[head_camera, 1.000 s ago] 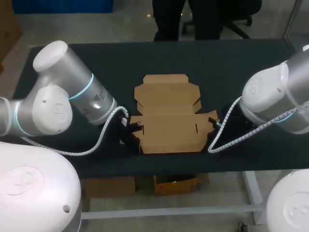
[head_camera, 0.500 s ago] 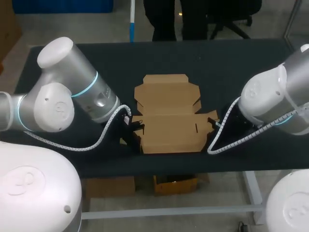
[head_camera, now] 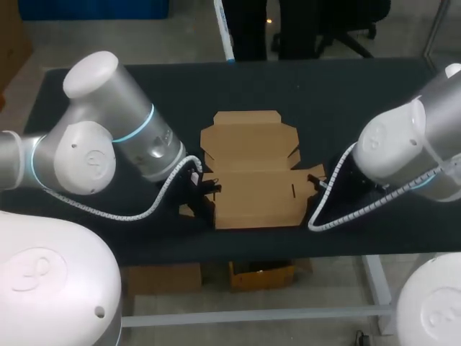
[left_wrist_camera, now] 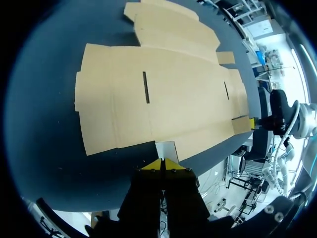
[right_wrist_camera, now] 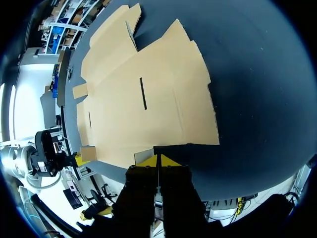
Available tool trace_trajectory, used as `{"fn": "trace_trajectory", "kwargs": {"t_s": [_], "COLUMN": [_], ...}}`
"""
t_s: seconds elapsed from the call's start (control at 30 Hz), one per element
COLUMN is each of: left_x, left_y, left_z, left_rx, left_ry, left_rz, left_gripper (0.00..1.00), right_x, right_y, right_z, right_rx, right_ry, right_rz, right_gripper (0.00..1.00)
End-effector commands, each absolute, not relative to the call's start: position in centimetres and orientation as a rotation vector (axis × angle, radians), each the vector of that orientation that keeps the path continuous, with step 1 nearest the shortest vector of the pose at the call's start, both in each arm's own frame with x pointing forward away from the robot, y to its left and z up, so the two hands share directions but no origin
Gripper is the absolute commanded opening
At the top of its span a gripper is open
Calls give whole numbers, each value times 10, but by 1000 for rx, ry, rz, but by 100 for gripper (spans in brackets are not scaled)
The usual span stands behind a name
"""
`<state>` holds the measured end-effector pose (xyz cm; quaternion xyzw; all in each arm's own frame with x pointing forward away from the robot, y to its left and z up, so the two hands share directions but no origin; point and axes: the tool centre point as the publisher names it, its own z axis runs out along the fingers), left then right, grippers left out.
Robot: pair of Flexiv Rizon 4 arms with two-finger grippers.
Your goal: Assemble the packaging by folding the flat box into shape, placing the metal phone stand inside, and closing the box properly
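Note:
The flat brown cardboard box lies unfolded in the middle of the dark table, its lid panel toward the far side. My left gripper is low at the box's left edge. In the left wrist view its yellow tips are shut, meeting a small side tab of the box. My right gripper is at the right edge, also shut, beside a tab of the box. I cannot tell whether either pair of tips pinches cardboard.
The dark table top stretches bare behind and to both sides of the box. Its front edge runs just past the box's near side. Coiled white cables hang from both wrists close to the box.
My left arm has swung its elbow rightward and farther back, and its gripper has edged slightly right against the box's left side. The right arm has hardly moved.

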<state>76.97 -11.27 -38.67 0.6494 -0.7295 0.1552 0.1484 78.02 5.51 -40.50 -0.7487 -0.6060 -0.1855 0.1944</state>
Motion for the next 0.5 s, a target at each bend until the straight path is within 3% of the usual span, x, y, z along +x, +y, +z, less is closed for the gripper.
{"fn": "trace_trajectory", "kwargs": {"t_s": [0.03,0.5], "left_x": [768,766], "left_y": [-114,-123], "left_z": [-386,-389], "left_rx": [1874,1850], "left_ry": [-2104,-2117], "left_rz": [443,432], "left_gripper": [0,0], "right_x": [777,778], "right_y": [56,64], "right_z": [-402,-402], "right_rx": [-2112,-2108], "right_ry": [-1706,-1723], "right_rz": [-521,-508], "right_gripper": [0,0]}}
